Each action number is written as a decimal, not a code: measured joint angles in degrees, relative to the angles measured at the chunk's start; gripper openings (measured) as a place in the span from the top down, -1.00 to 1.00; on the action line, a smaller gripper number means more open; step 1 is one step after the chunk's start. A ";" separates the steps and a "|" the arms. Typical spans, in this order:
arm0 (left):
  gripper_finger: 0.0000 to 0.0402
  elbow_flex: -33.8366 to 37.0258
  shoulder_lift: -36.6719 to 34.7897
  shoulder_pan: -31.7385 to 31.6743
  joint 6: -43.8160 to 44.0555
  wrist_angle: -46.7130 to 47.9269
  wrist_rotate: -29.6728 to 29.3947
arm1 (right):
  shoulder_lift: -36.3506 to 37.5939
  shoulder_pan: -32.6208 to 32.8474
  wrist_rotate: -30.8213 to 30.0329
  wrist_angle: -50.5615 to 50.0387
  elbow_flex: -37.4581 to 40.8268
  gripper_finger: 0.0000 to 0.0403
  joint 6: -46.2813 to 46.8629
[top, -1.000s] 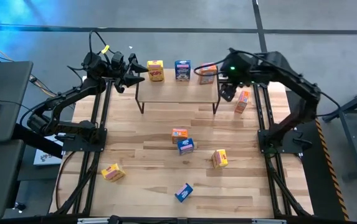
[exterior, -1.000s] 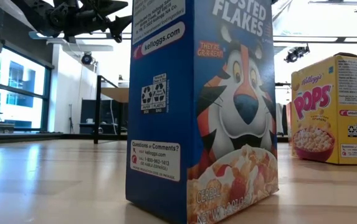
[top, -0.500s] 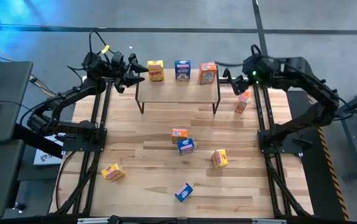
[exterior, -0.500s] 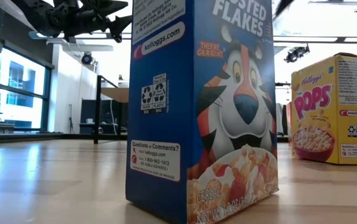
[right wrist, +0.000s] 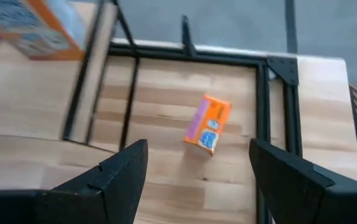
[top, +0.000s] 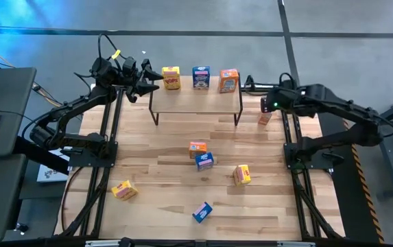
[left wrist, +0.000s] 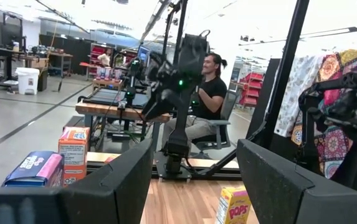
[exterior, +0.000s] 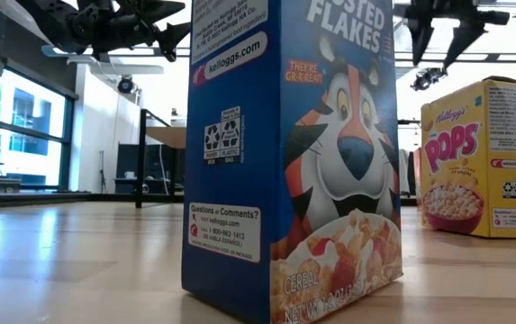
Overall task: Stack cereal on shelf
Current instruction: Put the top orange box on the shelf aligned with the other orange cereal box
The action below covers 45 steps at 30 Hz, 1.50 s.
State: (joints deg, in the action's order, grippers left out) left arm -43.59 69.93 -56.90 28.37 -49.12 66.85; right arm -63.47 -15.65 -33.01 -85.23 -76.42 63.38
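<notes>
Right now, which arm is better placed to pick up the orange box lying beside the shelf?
The right. Its open end effector hangs just above the orange box by the shelf, while the left end effector waits at the shelf's opposite end.

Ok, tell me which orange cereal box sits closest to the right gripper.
The orange box on the table beside the shelf's right end, below the right gripper; the others sit atop the shelf and mid-table.

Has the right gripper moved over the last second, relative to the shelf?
Yes. In the high view the right gripper has drawn away from the shelf end and now sits above the orange box on the table beside it.
</notes>
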 joint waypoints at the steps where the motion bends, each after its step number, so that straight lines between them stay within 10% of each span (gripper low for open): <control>1: -0.11 0.00 0.00 0.01 0.03 0.00 -0.02 | 0.17 0.07 -0.19 0.18 1.60 -0.36 1.27; 45: -0.11 0.00 0.00 -0.01 -0.05 -0.02 -2.99 | 0.05 -0.10 -10.99 34.44 38.32 -0.36 14.84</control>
State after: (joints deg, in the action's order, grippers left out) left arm -43.59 69.93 -56.90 28.32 -49.15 63.86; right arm -63.42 -15.75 -44.00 -50.79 -38.10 78.22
